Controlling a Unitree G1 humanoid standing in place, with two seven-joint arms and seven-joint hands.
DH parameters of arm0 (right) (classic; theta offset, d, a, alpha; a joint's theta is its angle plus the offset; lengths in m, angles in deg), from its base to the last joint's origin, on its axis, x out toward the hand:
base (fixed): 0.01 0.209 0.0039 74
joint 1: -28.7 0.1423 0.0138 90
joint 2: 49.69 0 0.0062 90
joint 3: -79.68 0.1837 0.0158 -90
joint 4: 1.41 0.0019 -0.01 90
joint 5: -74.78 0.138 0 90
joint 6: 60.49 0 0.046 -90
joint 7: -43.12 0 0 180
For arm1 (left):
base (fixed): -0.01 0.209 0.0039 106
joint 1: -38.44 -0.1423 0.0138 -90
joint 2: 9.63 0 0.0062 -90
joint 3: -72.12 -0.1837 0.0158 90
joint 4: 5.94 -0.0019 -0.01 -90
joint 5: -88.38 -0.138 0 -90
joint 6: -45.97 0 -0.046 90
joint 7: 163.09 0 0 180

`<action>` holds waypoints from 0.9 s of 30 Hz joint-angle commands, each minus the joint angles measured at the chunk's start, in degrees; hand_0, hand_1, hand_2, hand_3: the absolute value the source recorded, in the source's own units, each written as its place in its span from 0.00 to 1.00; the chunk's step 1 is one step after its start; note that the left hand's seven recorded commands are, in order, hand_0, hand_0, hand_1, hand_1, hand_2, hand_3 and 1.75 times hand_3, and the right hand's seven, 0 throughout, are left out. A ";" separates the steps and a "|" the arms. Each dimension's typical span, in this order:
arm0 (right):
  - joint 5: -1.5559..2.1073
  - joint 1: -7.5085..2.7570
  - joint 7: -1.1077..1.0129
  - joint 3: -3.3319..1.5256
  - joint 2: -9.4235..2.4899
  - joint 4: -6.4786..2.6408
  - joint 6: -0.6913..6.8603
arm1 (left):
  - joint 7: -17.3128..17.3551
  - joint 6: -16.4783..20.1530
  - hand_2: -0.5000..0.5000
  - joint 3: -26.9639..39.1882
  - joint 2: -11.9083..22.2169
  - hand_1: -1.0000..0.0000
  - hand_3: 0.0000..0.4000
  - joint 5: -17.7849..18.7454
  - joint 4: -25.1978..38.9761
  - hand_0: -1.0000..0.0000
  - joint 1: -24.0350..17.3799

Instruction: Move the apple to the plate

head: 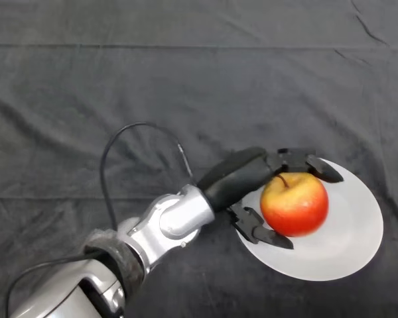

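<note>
A red and yellow apple (296,204) sits upright on the left part of a white plate (348,242) at the right of the table. My left hand (242,177) reaches in from the lower left and wraps the apple. Its fingers (315,165) curl over the apple's far side and its thumb (262,232) lies against the near left side. The hand is shut on the apple. The apple's lower edge rests on or just over the plate surface; I cannot tell which.
A dark creased cloth (186,86) covers the whole table. My silver-grey forearm (169,225) crosses the lower left toward the plate.
</note>
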 commanded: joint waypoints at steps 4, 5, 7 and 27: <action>1.08 0.87 -0.08 0.21 1.08 0.05 -0.44 | -1.11 2.99 0.50 -4.58 1.15 0.00 1.00 -1.81 3.34 0.00 2.45; 1.08 0.88 -0.09 0.21 1.09 0.04 -0.44 | -1.17 3.67 0.50 -5.22 1.18 0.00 1.00 -1.87 3.38 0.00 2.45; 1.08 0.88 -0.09 0.21 1.09 0.02 -0.45 | -1.23 4.99 0.54 -6.30 1.19 0.01 0.99 -1.92 3.47 0.09 2.57; 1.06 0.91 -0.15 0.23 1.13 -0.07 -0.47 | -2.63 13.94 0.50 -12.54 1.22 1.00 0.00 -1.89 4.87 1.00 4.70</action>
